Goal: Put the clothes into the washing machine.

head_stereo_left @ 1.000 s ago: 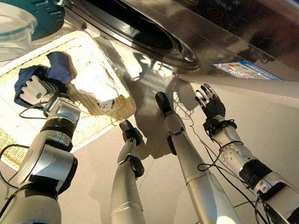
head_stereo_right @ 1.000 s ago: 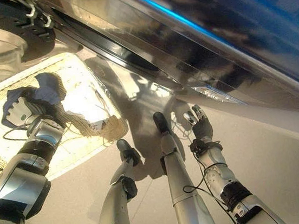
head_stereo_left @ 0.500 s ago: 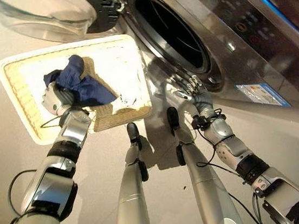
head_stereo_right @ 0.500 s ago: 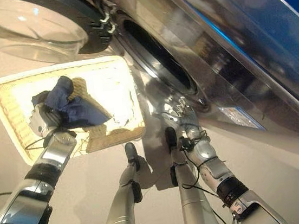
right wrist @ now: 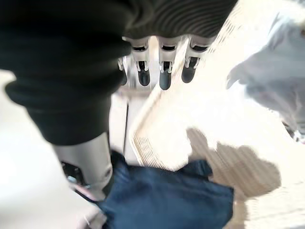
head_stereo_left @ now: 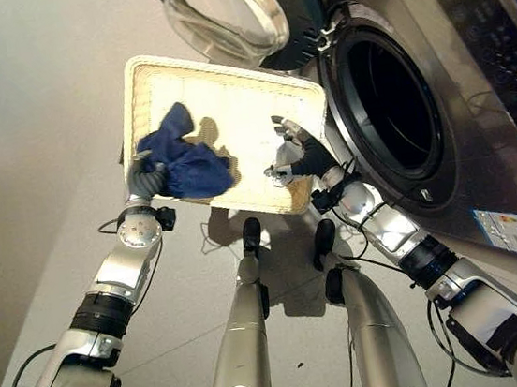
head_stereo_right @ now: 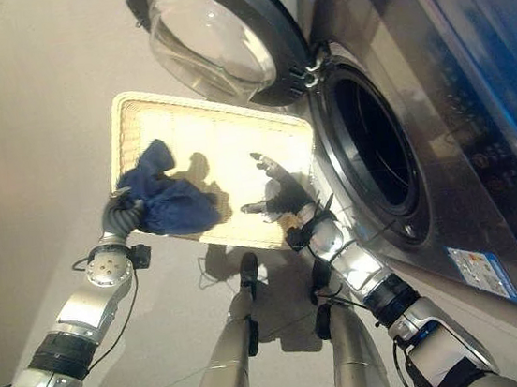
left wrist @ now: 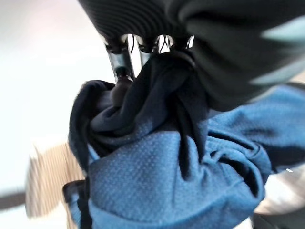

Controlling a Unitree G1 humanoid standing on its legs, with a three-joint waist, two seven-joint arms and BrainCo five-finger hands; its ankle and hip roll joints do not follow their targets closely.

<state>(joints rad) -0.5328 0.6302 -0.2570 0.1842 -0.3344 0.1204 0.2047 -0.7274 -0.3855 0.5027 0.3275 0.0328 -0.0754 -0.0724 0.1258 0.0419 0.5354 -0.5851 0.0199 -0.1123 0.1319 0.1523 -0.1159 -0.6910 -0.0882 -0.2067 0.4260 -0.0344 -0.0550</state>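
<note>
Fingers of my left hand (head_stereo_left: 146, 180) are curled into the blue cloth (head_stereo_left: 187, 166), holding it bunched above the left side of the basket (head_stereo_left: 226, 82), while my right hand (head_stereo_left: 303, 157) hangs with fingers loosely spread over the basket's right edge, holding nothing. Nothing has reached the washing machine (head_stereo_left: 431, 59) yet as far as I can see: its door (head_stereo_left: 234, 12) stands open, the drum (head_stereo_left: 397, 106) looks dark, and I judge the carry to the right is all ahead, with a white piece (right wrist: 279, 71) left in the basket.

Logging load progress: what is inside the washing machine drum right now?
Through the open door, the washing machine drum looks dark, with no clothing visible; its depths are in shadow. The blue garment is in the left hand over the basket.
</note>
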